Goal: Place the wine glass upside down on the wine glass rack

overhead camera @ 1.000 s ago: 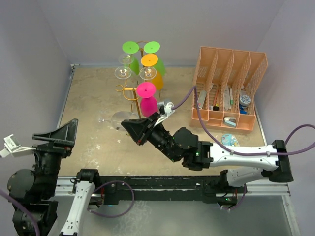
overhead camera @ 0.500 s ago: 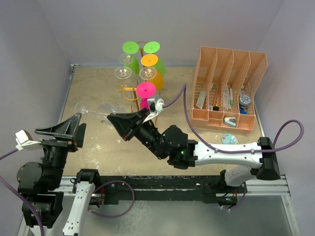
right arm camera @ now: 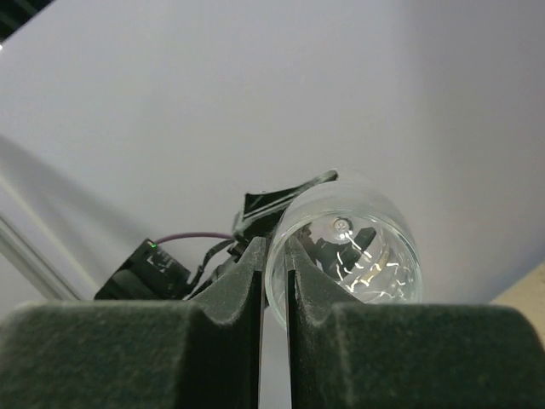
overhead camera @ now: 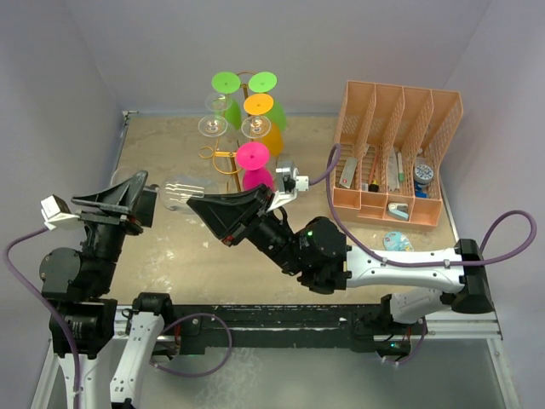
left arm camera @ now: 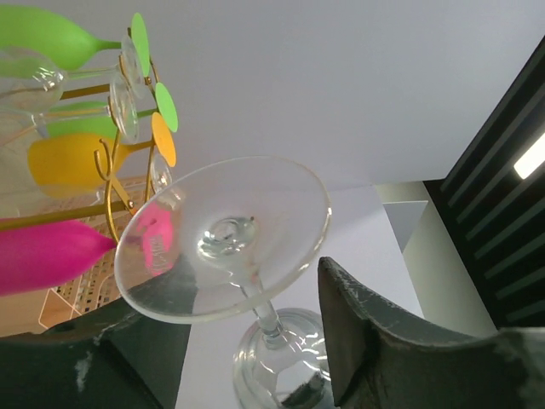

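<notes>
Wine glass (left arm camera: 223, 234) midair | R tool (right arm camera: 274, 256) clenched on rim | L tool (overhead camera: 136, 198) released, flanking stem

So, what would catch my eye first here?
Probably the neon pink, orange and green glasses hanging upside down on the gold rack at the back of the table. Next, the clear wine glass in mid-air left of centre, its bowl pinched by the right end effector while the left end effector, open, flanks it.
</notes>
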